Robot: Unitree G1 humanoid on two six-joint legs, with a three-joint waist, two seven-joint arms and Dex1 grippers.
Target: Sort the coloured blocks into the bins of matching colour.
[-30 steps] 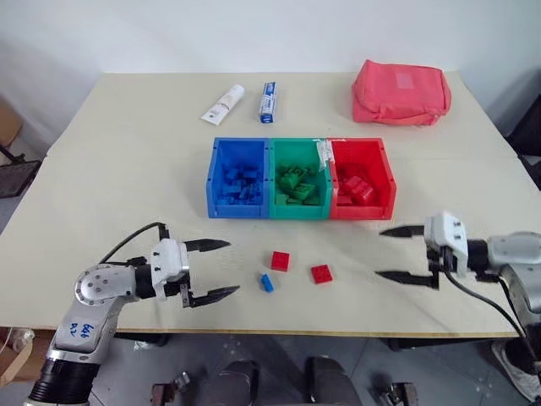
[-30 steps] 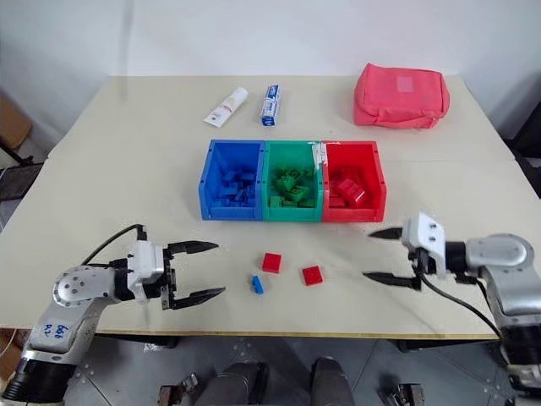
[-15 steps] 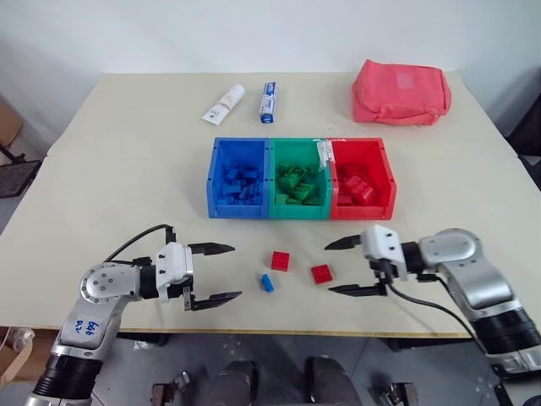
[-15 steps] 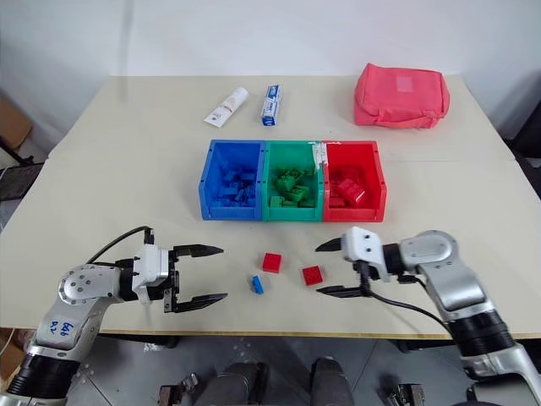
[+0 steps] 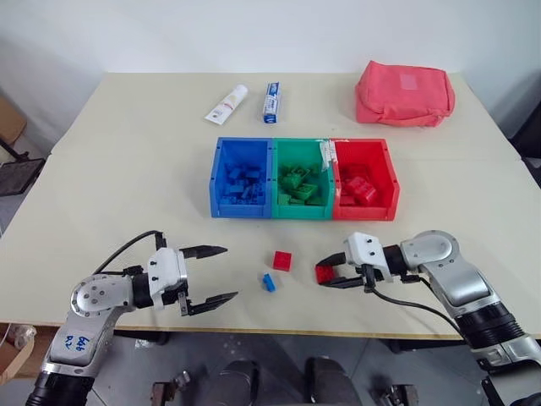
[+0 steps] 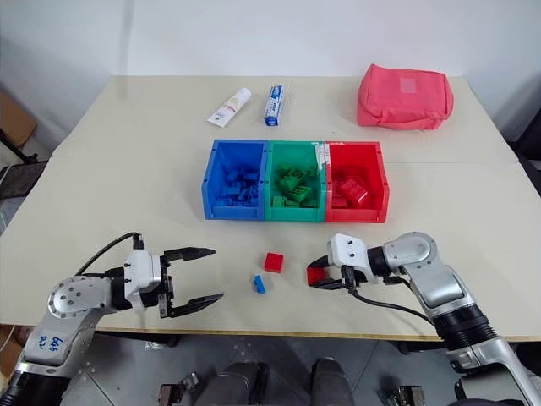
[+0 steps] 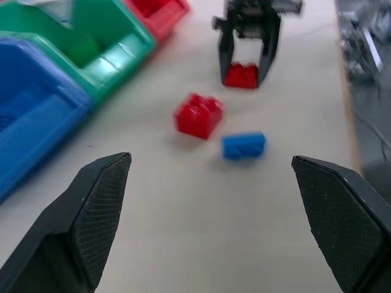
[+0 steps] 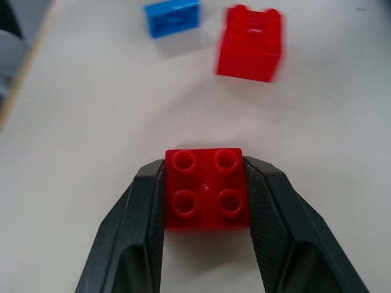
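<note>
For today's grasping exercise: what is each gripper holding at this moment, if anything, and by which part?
The right gripper clamps a red block by its two opposite side faces, studs up, on the table. The left gripper is open and holds nothing.

You've got a matt, smooth cream desk (image 5: pixel 127 169). Bins (image 5: pixel 304 179): moulded plastic with a slight sheen on the walls. Red block (image 8: pixel 206 188): glossy studded plastic, pinched by the right gripper (image 8: pixel 206 195), whose black fingers (image 7: pixel 101 210) look matt with finely textured pads. Pouch (image 5: pixel 404 91), upper right: soft pink-red cloth.
</note>
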